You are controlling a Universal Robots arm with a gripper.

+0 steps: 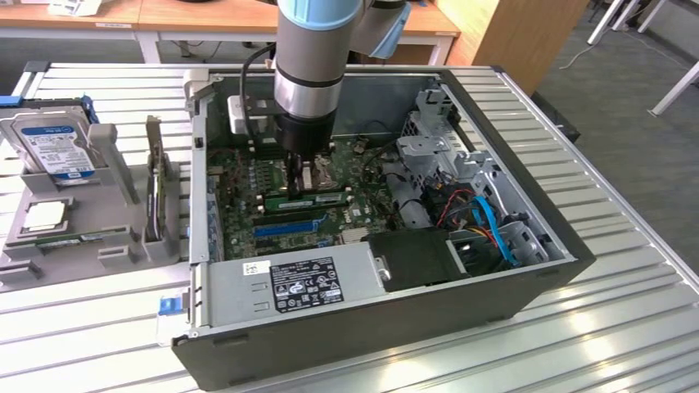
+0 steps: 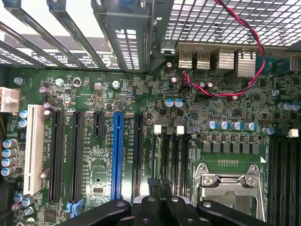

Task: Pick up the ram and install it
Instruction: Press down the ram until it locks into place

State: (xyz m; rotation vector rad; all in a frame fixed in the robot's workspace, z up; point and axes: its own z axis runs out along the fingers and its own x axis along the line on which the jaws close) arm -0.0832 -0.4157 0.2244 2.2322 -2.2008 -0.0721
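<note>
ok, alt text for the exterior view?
A robot arm reaches down into an open PC case, its gripper shut just above the motherboard, with the green ram stick right beneath it. On the exterior view's left, a grey tray holds a hard drive, a processor chip and an expansion card.

The place is a lab or workshop for computer assembly. An open computer case (image 1: pixel 437 270) lies on a ribbed metal table (image 1: pixel 611 327), with a grey stand (image 1: pixel 65 237) of spare parts at the exterior view's left. Wooden desks (image 1: pixel 196 16) and a grey carpet floor (image 1: pixel 644 147) lie far behind.
</note>
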